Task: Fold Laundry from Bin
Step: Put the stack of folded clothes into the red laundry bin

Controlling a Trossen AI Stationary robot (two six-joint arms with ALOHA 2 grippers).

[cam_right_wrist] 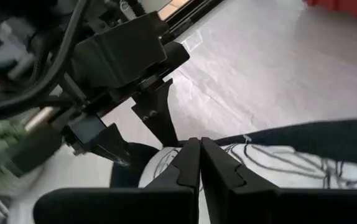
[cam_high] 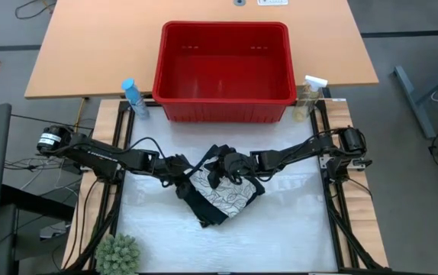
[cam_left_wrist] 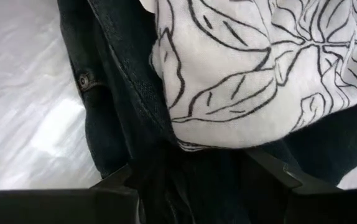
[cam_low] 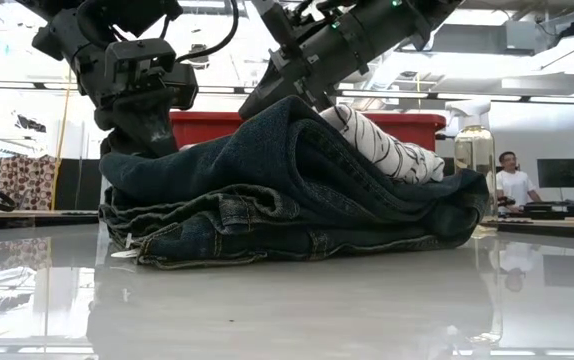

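Where cloth (cam_left_wrist: 259, 68) overlaps trousers (cam_left_wrist: 113, 93), no legible writing shows.

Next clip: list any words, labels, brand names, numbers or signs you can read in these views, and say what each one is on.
No text can be read in any view.
White label at the wooden table's far edge: print too small to read.
Blue spray bottle and clear spray bottle: no readable label.
Trouser button: any marking blurred.
White cloth: leaf print only, no lettering.
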